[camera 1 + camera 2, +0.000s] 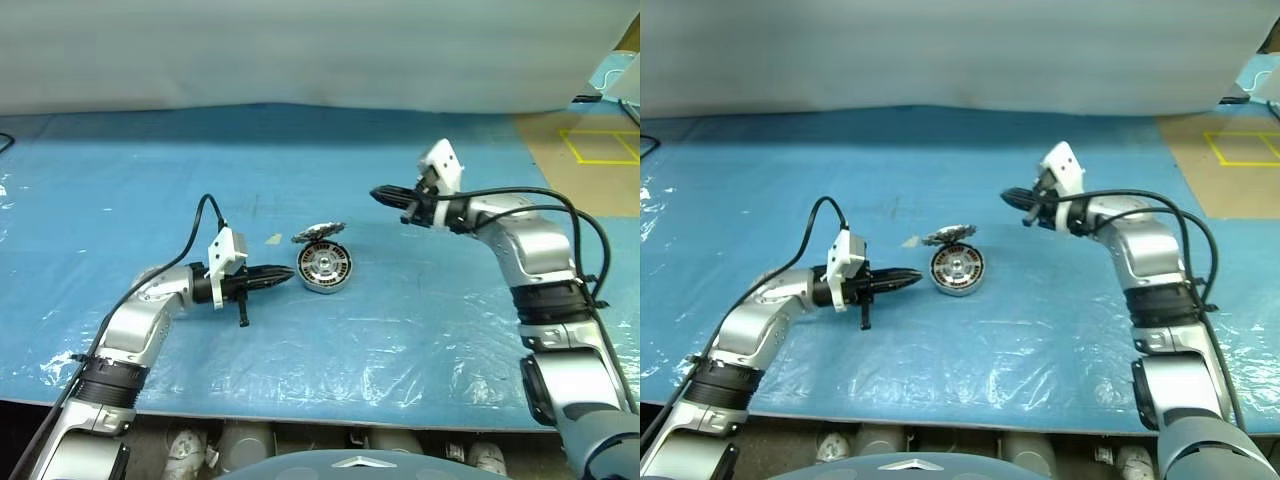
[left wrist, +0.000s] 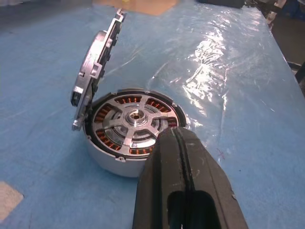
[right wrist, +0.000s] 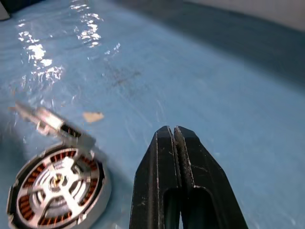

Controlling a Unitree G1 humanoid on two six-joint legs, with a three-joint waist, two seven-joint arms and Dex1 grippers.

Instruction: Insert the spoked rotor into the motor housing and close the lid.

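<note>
From the head camera I see the motor housing (image 1: pixel 325 268), a short silver metal cylinder, sitting near the middle of the table (image 1: pixel 150 180), which is covered in blue sheeting under wrinkled, glossy clear plastic. The lid (image 1: pixel 318 233), a thin shiny round plate, stands tilted open from the housing's far rim. My left tool (image 1: pixel 283 273) lies low with its black fingers pressed together, its tip just beside the housing's left wall. My right tool (image 1: pixel 380 195) is raised above the table, well apart from the housing to its right, fingers also pressed together and holding nothing.

In the left wrist view, the spoked rotor (image 2: pixel 133 121) already sits flat inside the housing: a grey metal wheel with a round central hub, and copper-brown windings show through the gaps between its spokes. The lid rises steeply at the rim, hinged on one side.

In the right wrist view, the closed black fingers (image 3: pixel 159 176) hang over bare blue sheeting, with the housing and its half-raised lid off to one side.
</note>
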